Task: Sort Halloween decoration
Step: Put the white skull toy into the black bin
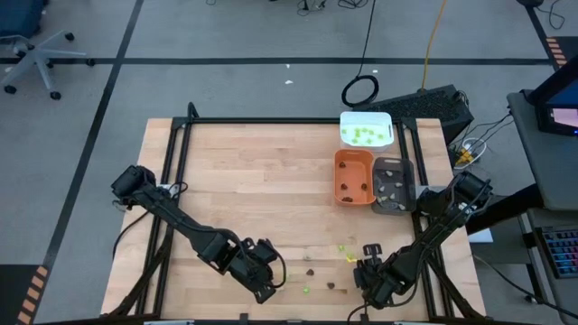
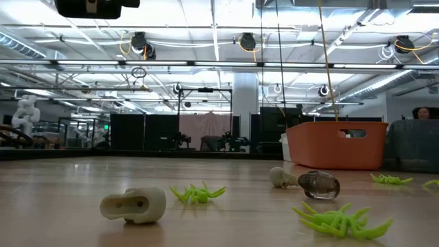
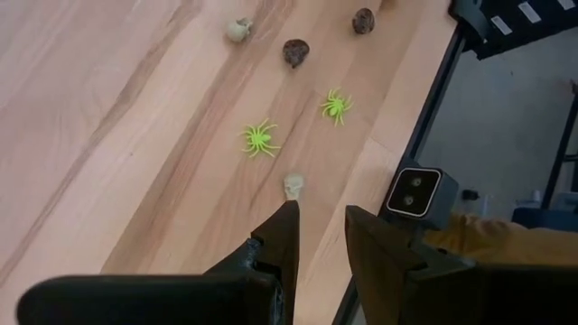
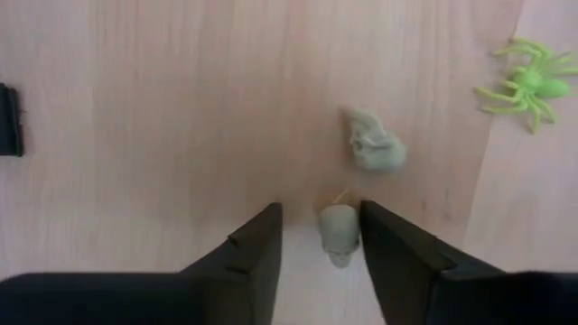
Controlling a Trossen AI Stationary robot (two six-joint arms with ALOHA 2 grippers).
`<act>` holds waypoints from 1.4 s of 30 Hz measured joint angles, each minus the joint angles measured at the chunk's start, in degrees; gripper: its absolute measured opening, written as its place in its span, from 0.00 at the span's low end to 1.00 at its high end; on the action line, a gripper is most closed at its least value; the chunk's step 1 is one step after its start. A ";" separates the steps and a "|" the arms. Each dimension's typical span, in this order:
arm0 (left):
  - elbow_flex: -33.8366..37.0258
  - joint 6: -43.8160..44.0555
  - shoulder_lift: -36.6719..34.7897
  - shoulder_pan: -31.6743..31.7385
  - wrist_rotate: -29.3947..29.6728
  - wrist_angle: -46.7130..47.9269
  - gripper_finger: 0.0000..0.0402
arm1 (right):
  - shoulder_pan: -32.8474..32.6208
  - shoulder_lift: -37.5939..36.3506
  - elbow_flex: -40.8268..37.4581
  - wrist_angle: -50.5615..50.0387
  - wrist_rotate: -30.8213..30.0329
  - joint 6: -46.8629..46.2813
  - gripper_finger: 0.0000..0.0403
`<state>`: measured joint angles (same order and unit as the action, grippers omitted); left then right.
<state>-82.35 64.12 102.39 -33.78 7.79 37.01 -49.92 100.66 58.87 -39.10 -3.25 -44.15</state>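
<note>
Right gripper set over a pale skull piece at the lower centre of the right wrist frame; grasp not yet made.

Jaws part open, straddling the piece, nothing held; the piece lies nearer one finger than the other, so centring before closing is advised, else it may squirt aside; a second pale piece lies near, a lime-green spider at upper right; loose pieces scatter the surface at the lower centre of the high frame; white tray, orange tray and grey tray stand at upper right; left gripper waits at lower left, jaws narrowly parted, empty, another pale skull just ahead.
</note>
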 joint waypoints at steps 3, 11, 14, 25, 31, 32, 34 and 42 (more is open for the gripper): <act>0.00 0.00 0.00 0.04 0.22 0.02 0.23 | 0.01 0.04 -0.01 -0.01 -0.03 0.14 0.23; 0.00 -0.02 0.00 0.00 0.70 0.02 0.23 | 0.01 -0.15 -0.11 0.16 0.24 0.06 0.05; 0.00 -0.02 0.00 0.00 0.69 0.02 0.23 | 0.01 -1.08 -0.22 0.29 0.31 -0.87 0.03; 0.00 0.00 0.00 0.00 -0.09 -0.02 0.23 | -0.01 -12.63 -0.39 1.40 0.16 -6.13 0.04; 0.00 0.04 0.00 0.00 -1.39 -0.36 0.23 | -0.01 -20.60 -0.33 10.68 -7.46 -12.79 0.04; 0.00 0.06 0.00 0.00 -1.41 -0.62 0.23 | -0.01 -21.67 -0.33 12.76 -9.51 -13.02 0.04; 0.00 0.06 0.00 0.00 -1.55 -0.70 0.23 | 0.04 -23.64 -0.32 16.85 -13.85 -12.98 0.04; -0.08 1.50 -0.04 0.00 -1.58 -0.70 0.23 | 0.21 -29.12 -0.24 32.61 -28.92 -4.62 0.03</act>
<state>-82.42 65.62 102.35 -33.78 6.21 36.32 -49.71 71.54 58.63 -6.50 -32.16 -48.77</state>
